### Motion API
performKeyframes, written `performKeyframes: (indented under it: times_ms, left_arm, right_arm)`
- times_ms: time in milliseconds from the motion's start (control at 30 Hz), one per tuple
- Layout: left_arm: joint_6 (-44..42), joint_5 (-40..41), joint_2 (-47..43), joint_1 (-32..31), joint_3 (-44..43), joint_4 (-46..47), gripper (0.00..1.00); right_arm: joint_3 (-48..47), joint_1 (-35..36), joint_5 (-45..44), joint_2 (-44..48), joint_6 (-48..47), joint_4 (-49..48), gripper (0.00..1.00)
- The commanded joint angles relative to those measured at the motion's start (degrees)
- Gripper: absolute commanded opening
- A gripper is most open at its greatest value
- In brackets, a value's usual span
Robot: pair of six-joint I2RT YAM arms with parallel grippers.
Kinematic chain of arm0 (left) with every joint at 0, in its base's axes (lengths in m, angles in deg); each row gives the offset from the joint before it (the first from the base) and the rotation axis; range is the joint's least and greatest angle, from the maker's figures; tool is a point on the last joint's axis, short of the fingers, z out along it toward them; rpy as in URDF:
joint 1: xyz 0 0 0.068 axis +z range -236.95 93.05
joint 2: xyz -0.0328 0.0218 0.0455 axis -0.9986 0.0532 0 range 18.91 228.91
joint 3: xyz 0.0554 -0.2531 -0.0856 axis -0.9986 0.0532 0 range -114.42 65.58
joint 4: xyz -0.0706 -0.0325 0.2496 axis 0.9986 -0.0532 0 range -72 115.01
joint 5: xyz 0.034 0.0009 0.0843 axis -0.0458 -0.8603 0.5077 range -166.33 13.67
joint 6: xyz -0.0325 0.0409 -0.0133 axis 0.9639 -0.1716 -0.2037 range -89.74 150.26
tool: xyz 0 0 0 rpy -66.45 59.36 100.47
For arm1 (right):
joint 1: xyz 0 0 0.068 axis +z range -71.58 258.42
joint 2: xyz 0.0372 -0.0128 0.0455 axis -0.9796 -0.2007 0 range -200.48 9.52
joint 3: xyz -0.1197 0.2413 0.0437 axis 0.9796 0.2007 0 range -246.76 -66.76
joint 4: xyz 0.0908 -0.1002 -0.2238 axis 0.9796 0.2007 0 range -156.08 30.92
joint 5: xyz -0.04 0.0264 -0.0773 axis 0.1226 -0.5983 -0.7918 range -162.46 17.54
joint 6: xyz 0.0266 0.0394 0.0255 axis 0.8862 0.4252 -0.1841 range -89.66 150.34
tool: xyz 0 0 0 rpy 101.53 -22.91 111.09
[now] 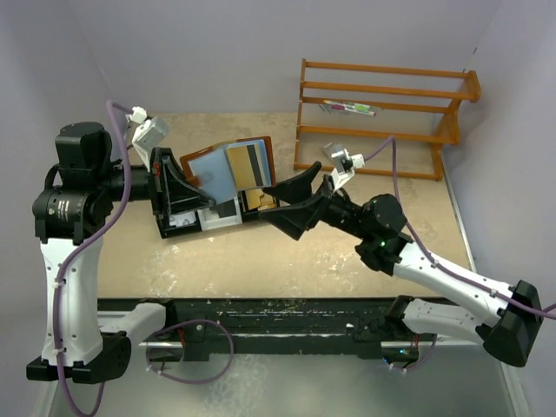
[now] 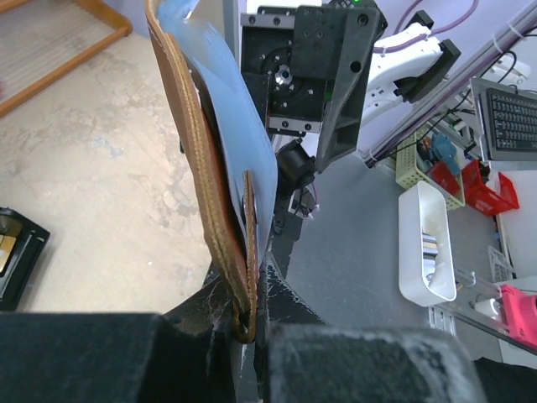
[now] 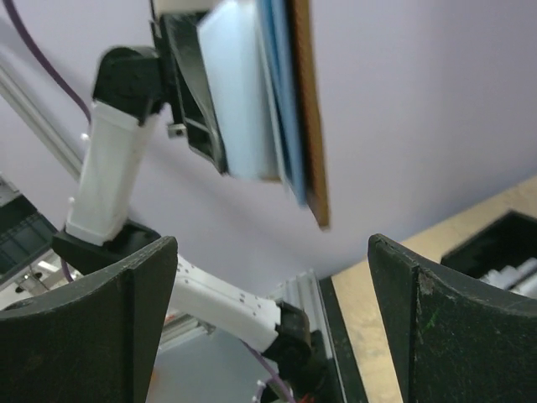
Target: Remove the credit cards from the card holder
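Observation:
My left gripper [image 1: 186,184] is shut on the left edge of the brown leather card holder [image 1: 271,161] and holds it open and raised over the table. In the left wrist view the holder's stitched edge [image 2: 220,227] is pinched between the fingers. A light blue card [image 1: 211,175] and a pale tan card with a dark stripe [image 1: 248,165] sit in the holder. My right gripper [image 1: 276,201] is open and empty, just right of the holder. In the right wrist view the holder [image 3: 307,101] and its cards [image 3: 239,92] hang above the open fingers [image 3: 126,311].
A black-and-white compartment tray [image 1: 187,224] lies on the table under the holder, and also shows in the right wrist view [image 3: 495,243]. An orange wooden rack [image 1: 382,113] stands at the back right with a small pen-like item on a shelf.

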Motion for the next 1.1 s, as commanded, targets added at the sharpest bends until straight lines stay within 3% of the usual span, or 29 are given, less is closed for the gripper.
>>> performKeyframes:
  times_ms: [0, 100, 200, 300, 333, 367, 400, 433, 467, 500, 600, 767, 867, 1067]
  left_arm:
    - [4.8, -4.2, -1.7, 0.3, 1.4, 6.1, 0.00]
    - [6.1, -6.3, -2.7, 0.3, 3.5, 7.5, 0.00]
    - [6.3, -7.6, -3.5, 0.3, 5.1, 7.9, 0.00]
    - [4.7, -7.9, -4.1, 0.3, 5.8, 7.6, 0.00]
    - [3.1, -7.9, -4.2, 0.3, 5.6, 6.4, 0.06]
    - [-0.1, -7.4, -3.9, 0.3, 4.7, 3.8, 0.22]
    - [-5.6, -4.9, -3.0, 0.3, 2.6, -2.1, 0.52]
    - [-13.3, -2.4, -2.1, 0.4, 0.0, -8.5, 0.71]
    - [-22.2, -0.3, -1.1, 0.3, -1.8, -13.8, 0.83]
    - [-26.0, 2.6, -0.3, 0.3, -3.7, -18.1, 0.87]
    - [-36.1, 10.7, 0.1, 0.3, -6.2, -23.3, 0.92]
    - [-39.1, 13.7, -2.4, 0.3, -6.7, -23.5, 0.97]
    - [-39.0, 14.2, -3.0, 0.3, -5.5, -22.1, 0.96]
    - [-40.7, 15.6, -3.4, 0.3, -1.4, -19.9, 0.92]
  right_arm:
    - [-6.4, 2.2, -3.9, -2.3, -2.0, -7.0, 0.92]
    - [-8.8, 3.4, -6.5, -4.4, -1.7, -7.4, 0.77]
    - [-10.6, 3.6, -6.9, -5.6, -1.4, -7.3, 0.55]
    - [-13.2, 3.6, -6.3, -5.8, -2.5, -2.9, 0.08]
    - [-14.3, 3.6, -6.2, -5.5, -3.6, -0.2, 0.00]
    - [-15.1, 3.6, -6.2, -5.1, -4.9, 2.5, 0.00]
    - [-16.0, 3.6, -5.9, -4.5, -6.4, 6.1, 0.00]
    - [-17.3, 3.6, -4.6, -4.2, -8.1, 10.4, 0.00]
    - [-19.2, 3.6, -3.2, -4.1, -11.5, 16.2, 0.00]
    - [-21.8, 3.6, -2.0, -4.3, -13.9, 22.8, 0.00]
    - [-30.0, 3.6, 1.9, -6.5, -25.7, 41.2, 0.00]
    - [-41.7, 3.6, 7.5, -14.0, -39.6, 66.2, 0.00]
    - [-46.2, 3.8, 9.6, -18.4, -43.8, 74.8, 0.00]
    - [-53.0, 5.8, 10.6, -23.1, -48.4, 81.2, 0.00]
